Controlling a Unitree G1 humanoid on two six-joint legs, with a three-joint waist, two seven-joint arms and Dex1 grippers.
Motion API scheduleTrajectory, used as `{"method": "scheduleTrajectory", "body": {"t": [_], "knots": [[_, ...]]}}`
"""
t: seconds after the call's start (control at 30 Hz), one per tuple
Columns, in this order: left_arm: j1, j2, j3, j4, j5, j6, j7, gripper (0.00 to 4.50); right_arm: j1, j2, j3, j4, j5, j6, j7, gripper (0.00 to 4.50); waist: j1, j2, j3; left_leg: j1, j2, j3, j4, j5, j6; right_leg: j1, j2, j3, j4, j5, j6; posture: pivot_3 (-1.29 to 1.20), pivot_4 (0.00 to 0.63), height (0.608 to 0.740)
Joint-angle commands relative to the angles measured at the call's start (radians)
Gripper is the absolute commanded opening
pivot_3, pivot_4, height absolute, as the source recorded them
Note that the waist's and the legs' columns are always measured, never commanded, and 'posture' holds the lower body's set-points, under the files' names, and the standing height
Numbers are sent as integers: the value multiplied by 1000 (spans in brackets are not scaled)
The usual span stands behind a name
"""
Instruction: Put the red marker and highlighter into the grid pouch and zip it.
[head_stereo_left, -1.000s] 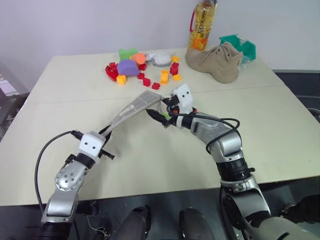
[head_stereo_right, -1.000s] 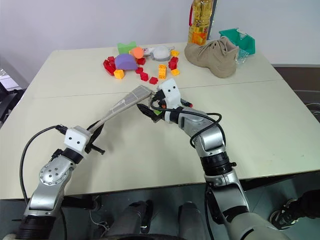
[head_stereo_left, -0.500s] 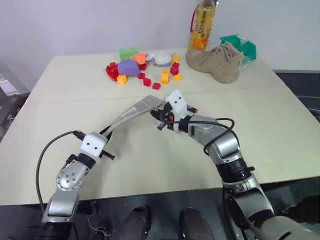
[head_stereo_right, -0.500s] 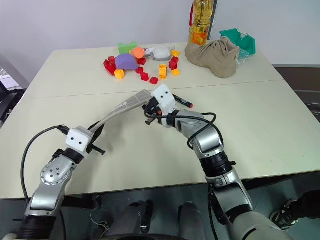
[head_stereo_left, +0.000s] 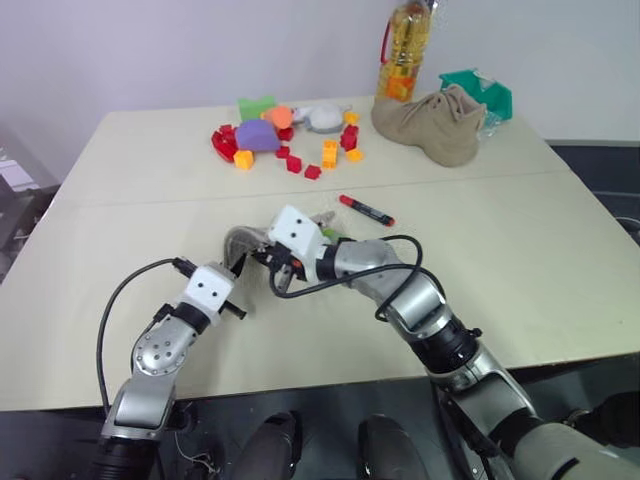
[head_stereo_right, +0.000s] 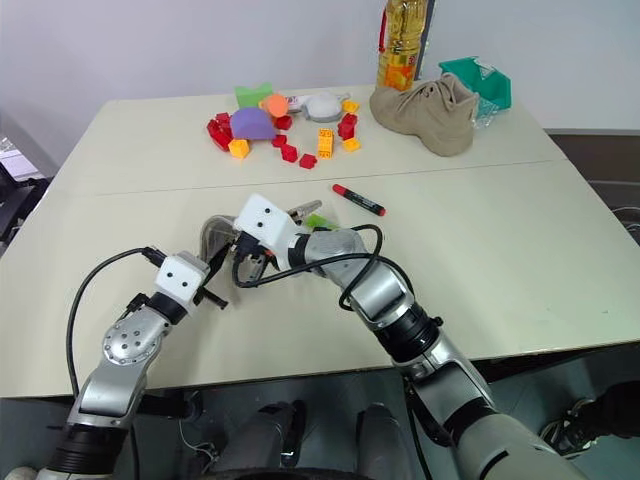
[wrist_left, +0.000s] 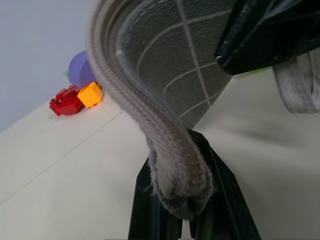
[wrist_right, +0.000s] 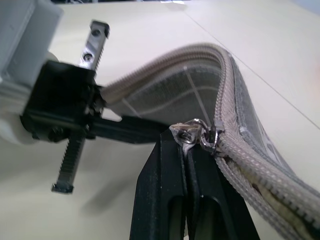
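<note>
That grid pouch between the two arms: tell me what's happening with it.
The left end effector is shut on one end of the grid pouch, holding it bowed above the table. The right end effector is shut on the zipper pull, partway along the zipper. The red marker lies on the table outside the pouch, so the job isn't done.

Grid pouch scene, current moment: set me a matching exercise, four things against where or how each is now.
Things:
1. slim red marker with black barrel
2. grey grid-patterned fabric pouch
3. tan suede shoe
4. metal zipper pull

States:
A. pinched by the shut right pincer
B. lying loose on the table, outside the pouch
C. at the table's far edge beside an oil bottle
D. bent over, one end clamped in the shut left pincer

Pairs: 1-B, 2-D, 3-C, 4-A
</note>
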Motion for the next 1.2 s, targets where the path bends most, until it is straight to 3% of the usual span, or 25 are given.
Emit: {"method": "scheduleTrajectory", "body": {"t": [0.03,0.33,0.5,0.6,0.7,1.2], "knots": [[4,12,-8,-70,-4,-25,-22,0,-37,26,17,-45,-3,-8,16,24,-1,0,0,0,0,0,0,0,0,0,0,0,0,0,0,0,150,740],[63,71,89,-102,-18,-30,-18,0,1,-59,-110,-22,-3,31,-28,24,1,0,0,0,0,0,0,0,0,-1,0,0,0,0,0,0,150,740],[54,80,117,-83,-18,-36,-10,0,33,-48,-185,-27,41,87,-56,24,0,0,0,0,0,0,-1,0,0,0,0,0,0,0,0,0,150,740],[39,73,108,-79,-6,-34,-3,0,41,-34,-206,-45,73,128,-58,940,0,0,0,0,0,0,-1,0,0,1,0,0,0,0,0,0,150,740],[29,59,94,-74,16,-34,18,0,47,-11,-225,-63,79,159,-96,2381,-1,0,0,0,0,0,-1,0,0,1,0,0,0,0,0,0,150,740],[5,22,93,-46,110,-40,134,0,44,25,-323,-112,155,286,-186,2381,0,0,0,0,0,0,-1,0,0,1,0,0,0,0,0,0,150,740]]}}
